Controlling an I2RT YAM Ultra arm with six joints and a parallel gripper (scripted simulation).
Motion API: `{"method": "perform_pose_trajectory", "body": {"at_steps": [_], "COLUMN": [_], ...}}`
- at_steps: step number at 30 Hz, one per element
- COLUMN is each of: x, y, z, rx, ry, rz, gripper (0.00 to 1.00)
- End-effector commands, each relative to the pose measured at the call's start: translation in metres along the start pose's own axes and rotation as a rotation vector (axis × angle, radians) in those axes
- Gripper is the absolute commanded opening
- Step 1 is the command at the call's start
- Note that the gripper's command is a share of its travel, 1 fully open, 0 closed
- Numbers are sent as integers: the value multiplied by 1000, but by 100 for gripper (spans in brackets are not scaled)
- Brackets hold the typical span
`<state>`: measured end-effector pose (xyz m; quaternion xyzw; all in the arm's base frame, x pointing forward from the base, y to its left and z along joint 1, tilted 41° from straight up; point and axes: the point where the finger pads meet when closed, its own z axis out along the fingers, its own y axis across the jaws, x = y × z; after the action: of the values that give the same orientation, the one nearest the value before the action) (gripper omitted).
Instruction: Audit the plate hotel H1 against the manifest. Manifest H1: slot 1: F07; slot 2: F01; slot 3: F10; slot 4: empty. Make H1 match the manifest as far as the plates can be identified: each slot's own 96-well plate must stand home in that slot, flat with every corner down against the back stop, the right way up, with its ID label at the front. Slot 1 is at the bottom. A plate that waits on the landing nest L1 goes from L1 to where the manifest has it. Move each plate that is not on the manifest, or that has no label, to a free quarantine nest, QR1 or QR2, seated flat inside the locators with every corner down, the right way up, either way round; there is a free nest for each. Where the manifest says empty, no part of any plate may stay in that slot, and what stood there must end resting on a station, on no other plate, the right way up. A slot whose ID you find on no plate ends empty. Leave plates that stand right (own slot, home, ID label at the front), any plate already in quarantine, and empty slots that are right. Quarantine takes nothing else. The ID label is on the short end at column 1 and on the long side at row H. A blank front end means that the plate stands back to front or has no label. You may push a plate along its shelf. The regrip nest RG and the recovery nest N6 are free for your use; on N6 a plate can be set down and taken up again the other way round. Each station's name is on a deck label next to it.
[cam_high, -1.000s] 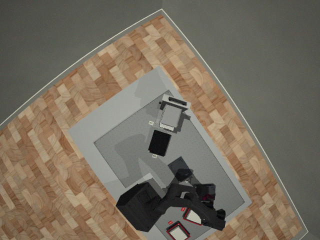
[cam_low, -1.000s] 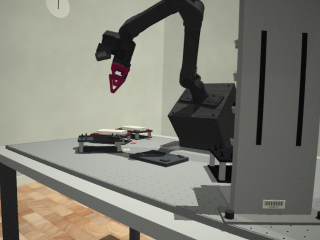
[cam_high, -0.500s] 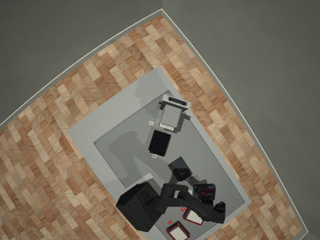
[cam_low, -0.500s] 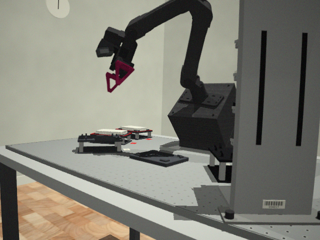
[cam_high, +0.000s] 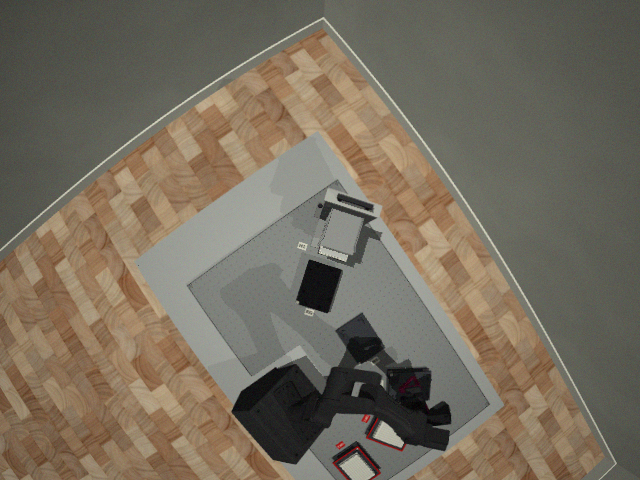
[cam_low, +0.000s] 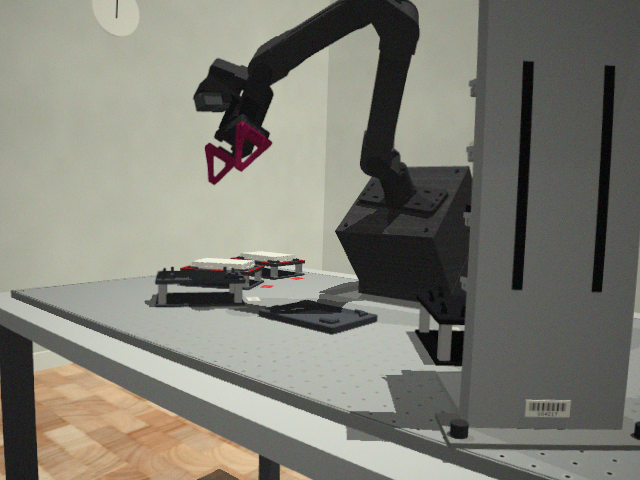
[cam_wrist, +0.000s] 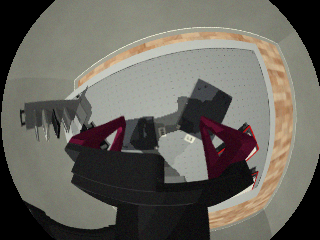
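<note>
The grey plate hotel H1 stands at the far end of the deck; in the side view I see only its closed back. A pale plate edge shows at its front, and no ID is readable. Two white 96-well plates sit in the red-framed nests near the arm's base, and they also show in the side view. My gripper is open and empty, high above the deck. The wrist view looks toward the hotel.
An empty black nest stands in front of the hotel. A flat dark nest lies mid-deck. A raised black nest stands beneath my gripper. The arm's base block is at the deck's near edge. Deck labels are too small to read.
</note>
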<state>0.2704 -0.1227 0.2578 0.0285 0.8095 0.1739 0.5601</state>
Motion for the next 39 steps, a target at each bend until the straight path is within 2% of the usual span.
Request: {"method": "perform_pose_trajectory", "body": {"at_steps": [1, 39], "x": [-4, -3], "y": [2, 2], "z": [-3, -3], "rx": [-24, -233], "ry": [-24, -130], "rz": [-75, -586], "gripper": [100, 100]}}
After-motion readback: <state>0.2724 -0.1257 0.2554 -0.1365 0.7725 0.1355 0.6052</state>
